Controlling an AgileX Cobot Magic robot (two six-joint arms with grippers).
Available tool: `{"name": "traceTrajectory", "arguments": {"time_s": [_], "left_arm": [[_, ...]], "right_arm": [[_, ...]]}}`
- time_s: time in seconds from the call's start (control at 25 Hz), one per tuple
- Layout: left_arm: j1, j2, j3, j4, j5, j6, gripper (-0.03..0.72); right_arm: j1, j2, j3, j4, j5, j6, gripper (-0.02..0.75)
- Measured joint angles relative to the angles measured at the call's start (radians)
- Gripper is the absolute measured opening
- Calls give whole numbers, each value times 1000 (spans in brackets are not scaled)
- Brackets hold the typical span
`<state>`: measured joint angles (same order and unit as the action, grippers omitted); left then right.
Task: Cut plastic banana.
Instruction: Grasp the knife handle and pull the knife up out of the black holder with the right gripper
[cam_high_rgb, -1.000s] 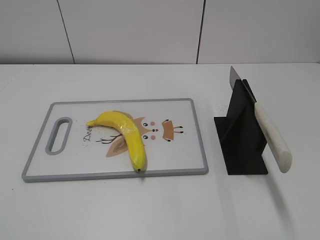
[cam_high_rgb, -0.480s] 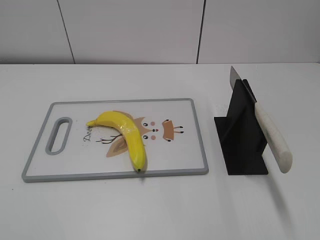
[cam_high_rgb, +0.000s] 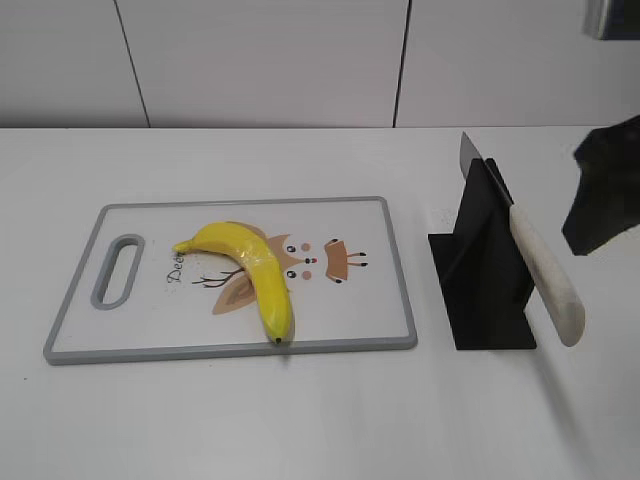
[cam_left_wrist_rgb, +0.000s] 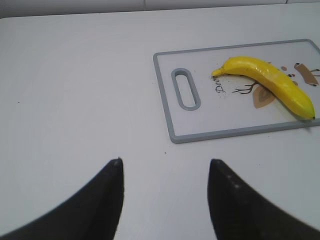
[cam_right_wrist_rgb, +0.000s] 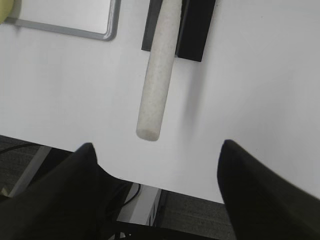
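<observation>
From where I stand, the left hand (cam_left_wrist_rgb: 165, 200) hangs spread wide over bare surface (cam_left_wrist_rgb: 75, 100), gripping nothing, with the cutting board (cam_left_wrist_rgb: 170, 115) off toward its two o'clock. The plastic banana (cam_high_rgb: 250, 268) lies flat on that board, stem end pointing to nine o'clock near the handle slot (cam_high_rgb: 117, 270), its dark tip curling down to about five o'clock and reaching the board's near rim. It looks glossy and hard, probably light and hollow, so I'd expect it to skate or roll under a blade unless something pins it; the thick middle of the curve seems the steadiest place to press or hold.

Further right, the knife (cam_high_rgb: 540, 270) rests slanted in a black stand (cam_high_rgb: 480, 290), blade up at twelve o'clock, pale handle jutting toward five o'clock. That handle looks matte and stout, the obvious grip. The right hand (cam_right_wrist_rgb: 155, 185) hovers spread apart with the handle's butt just ahead of it at twelve o'clock, empty.
</observation>
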<state>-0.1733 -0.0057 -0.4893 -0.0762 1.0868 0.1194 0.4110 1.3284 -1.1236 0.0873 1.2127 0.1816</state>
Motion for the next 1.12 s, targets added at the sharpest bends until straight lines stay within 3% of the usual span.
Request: {"name": "traceTrajectory", "arguments": {"time_s": [0.36,0.72,0.84,0.96,1.12], "left_arm": [[0,0,0,0,0,-1,498],[0,0,0,0,0,0,494],[0,0,0,0,0,1,493],[0,0,0,0,0,-1,493],[0,0,0,0,0,1,493]], "right_arm": [[1,265,-33,-5,0,66,517],[2,384,-34,36,0,125,491],[2,396,-34,51,-1,141,380],[2,396,-33,51,0,150,160],[2,396,-33,57,1,165,167]]}}
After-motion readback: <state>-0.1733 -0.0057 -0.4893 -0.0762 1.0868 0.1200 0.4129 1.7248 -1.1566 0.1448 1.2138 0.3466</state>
